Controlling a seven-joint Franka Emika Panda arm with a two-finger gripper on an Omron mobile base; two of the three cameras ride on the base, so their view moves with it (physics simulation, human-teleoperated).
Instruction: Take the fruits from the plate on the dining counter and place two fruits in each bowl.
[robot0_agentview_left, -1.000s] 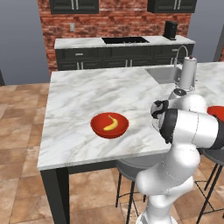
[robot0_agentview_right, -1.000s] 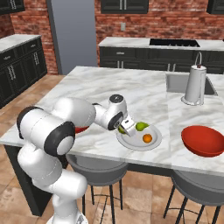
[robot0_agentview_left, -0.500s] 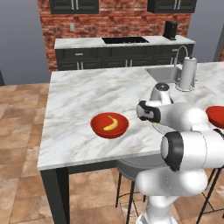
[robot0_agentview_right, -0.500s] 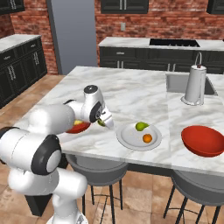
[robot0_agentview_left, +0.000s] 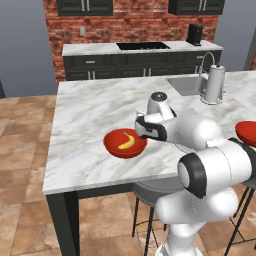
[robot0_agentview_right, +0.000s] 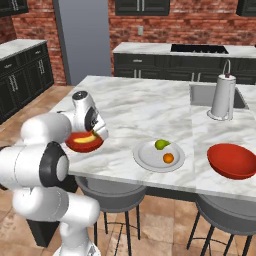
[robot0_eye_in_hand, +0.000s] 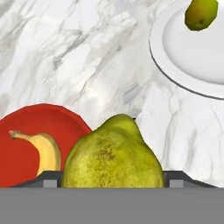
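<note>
gripper (robot0_agentview_left: 141, 129) clamped on a yellow-green pear (robot0_eye_in_hand: 113, 155), low in the centre of the hand view, wide grip suited to its fat body. carried toward the near red bowl (robot0_agentview_left: 125, 144), left of centre in the left base view, where a banana (robot0_agentview_left: 126, 141) already lies alone, so likely meant as that bowl's second fruit. not yet over the bowl's middle; held at its right rim. plate (robot0_agentview_right: 146, 159) at centre of the right base view, on the marble counter (robot0_agentview_right: 145, 110), with a green fruit (robot0_agentview_right: 161, 144) and an orange one (robot0_agentview_right: 168, 158) left for the far bowl (robot0_agentview_right: 233, 161) at right, nothing in it as yet.
</note>
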